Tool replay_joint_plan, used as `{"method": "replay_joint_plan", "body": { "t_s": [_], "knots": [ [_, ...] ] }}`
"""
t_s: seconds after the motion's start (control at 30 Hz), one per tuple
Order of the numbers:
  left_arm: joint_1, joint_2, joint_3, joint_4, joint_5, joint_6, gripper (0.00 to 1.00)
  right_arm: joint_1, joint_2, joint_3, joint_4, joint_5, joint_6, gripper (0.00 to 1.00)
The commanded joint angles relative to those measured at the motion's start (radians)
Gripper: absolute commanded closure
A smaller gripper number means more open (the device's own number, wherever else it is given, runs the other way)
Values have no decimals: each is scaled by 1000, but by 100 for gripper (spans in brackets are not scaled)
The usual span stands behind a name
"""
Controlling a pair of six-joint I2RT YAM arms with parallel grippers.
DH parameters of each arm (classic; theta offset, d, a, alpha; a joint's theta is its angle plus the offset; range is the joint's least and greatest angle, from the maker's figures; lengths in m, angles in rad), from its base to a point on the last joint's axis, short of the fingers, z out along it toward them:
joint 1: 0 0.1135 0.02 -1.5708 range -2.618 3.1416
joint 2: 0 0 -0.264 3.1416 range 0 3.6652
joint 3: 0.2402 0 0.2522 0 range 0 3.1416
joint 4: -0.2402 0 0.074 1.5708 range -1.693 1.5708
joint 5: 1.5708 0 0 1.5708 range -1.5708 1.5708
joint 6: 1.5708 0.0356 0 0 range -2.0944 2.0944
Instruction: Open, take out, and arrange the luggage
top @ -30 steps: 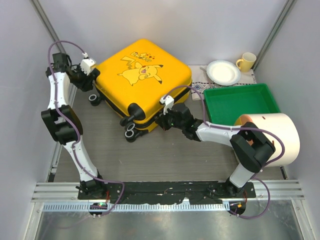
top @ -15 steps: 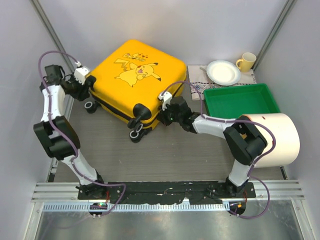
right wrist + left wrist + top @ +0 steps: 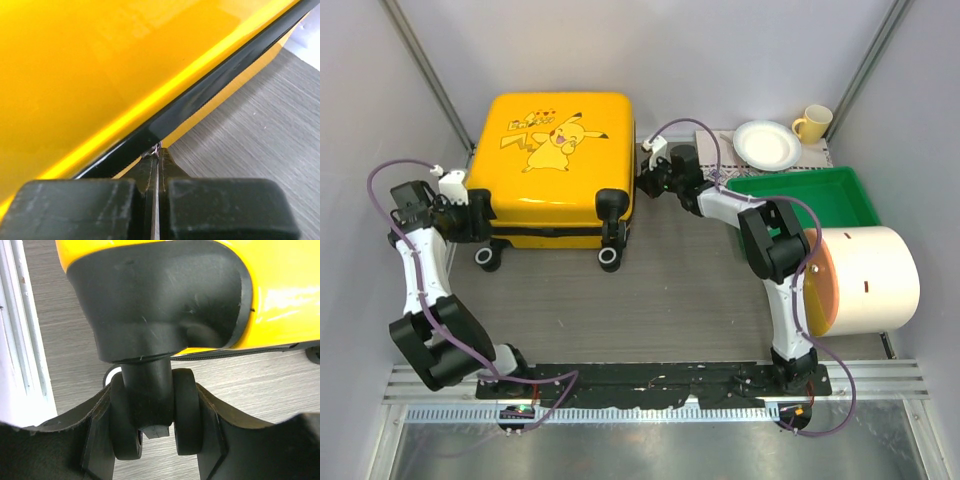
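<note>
The yellow luggage (image 3: 550, 165) with the Pikachu print lies flat at the back left, its wheels toward the near side and its black zipper trim closed. My left gripper (image 3: 473, 217) is at its near left corner. In the left wrist view the left gripper (image 3: 154, 407) is shut on a black double wheel (image 3: 150, 410) under the yellow shell (image 3: 280, 285). My right gripper (image 3: 646, 180) is at the luggage's right side. In the right wrist view the right gripper (image 3: 157, 151) is shut on the small metal zipper pull (image 3: 156, 148) by the black trim (image 3: 200, 95).
A green tray (image 3: 800, 205) stands right of the luggage, with a large cream cylinder (image 3: 870, 280) with an orange end in front of it. A white plate (image 3: 767, 143) and a yellow mug (image 3: 812, 122) sit on a cloth at the back right. Walls close in on both sides.
The luggage has swung round and slid to the back left, squared to the walls. Both grippers went with it, and the right arm now reaches far back.
</note>
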Motion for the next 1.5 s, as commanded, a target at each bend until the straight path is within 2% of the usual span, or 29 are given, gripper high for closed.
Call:
{"method": "replay_joint_plan", "body": {
  "t_s": [0.0,0.2,0.33,0.4,0.6,0.67,0.8,0.93,1.07,1.23,1.33,1.47],
  "knots": [
    [-42,48,-12,64,149,-108,100,-37,-26,63,92,-142,-51,99],
    [-44,60,17,102,155,-203,100,-46,-174,-171,64,-269,-173,99],
    [-56,24,-16,119,147,-240,100,-23,-241,-309,66,-280,-184,99],
    [-65,1,-54,124,144,-259,100,4,-247,-331,104,-259,-161,99],
    [-80,-111,-171,129,129,-359,100,81,-244,-326,201,-119,103,99],
    [-85,-162,-197,129,121,-386,100,95,-290,-388,240,-60,211,99],
    [-88,-220,-245,121,120,-415,100,144,-388,-532,299,30,311,99],
    [-90,-231,-253,96,113,-414,100,148,-436,-572,350,1,315,99],
    [-90,-243,-250,95,112,-435,100,153,-508,-627,282,-58,232,99],
    [-96,-263,-269,128,139,-518,100,227,-531,-739,404,65,339,99],
    [-111,-279,-300,148,146,-553,100,271,-490,-728,495,131,347,99],
    [-130,-299,-325,164,149,-576,100,259,-424,-649,560,212,284,99]
  ]
}}
